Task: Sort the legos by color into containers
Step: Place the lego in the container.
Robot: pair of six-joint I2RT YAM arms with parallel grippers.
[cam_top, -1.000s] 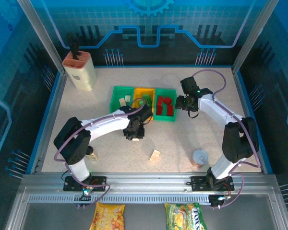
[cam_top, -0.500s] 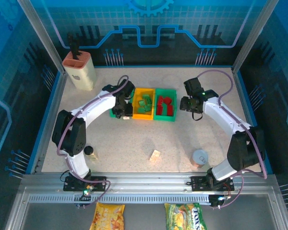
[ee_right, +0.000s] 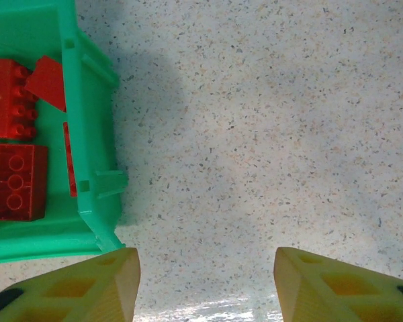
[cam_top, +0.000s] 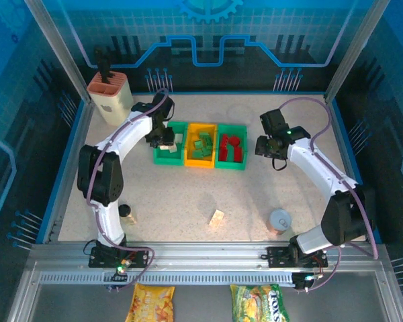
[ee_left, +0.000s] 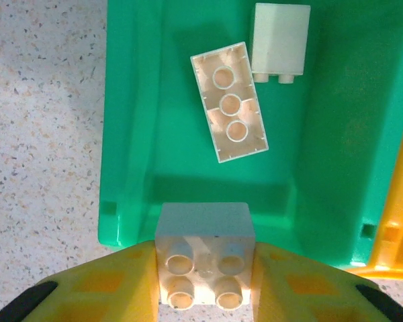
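Left gripper [ee_left: 205, 276] pinches a cream brick [ee_left: 203, 231] over the green bin [ee_left: 131, 121].
Right gripper [ee_right: 207, 275] spread wide, empty; front packet [cam_top: 258, 303] reads "FOX'S".

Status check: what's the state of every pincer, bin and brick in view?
Left pincer: shut on cream brick, over left bin rim
Right pincer: open, empty, beside right bin
Left bin: holds two cream bricks
Middle bin: holds green bricks
Right bin: holds red bricks
Loose brick: cream, lying on the table
Can: upright
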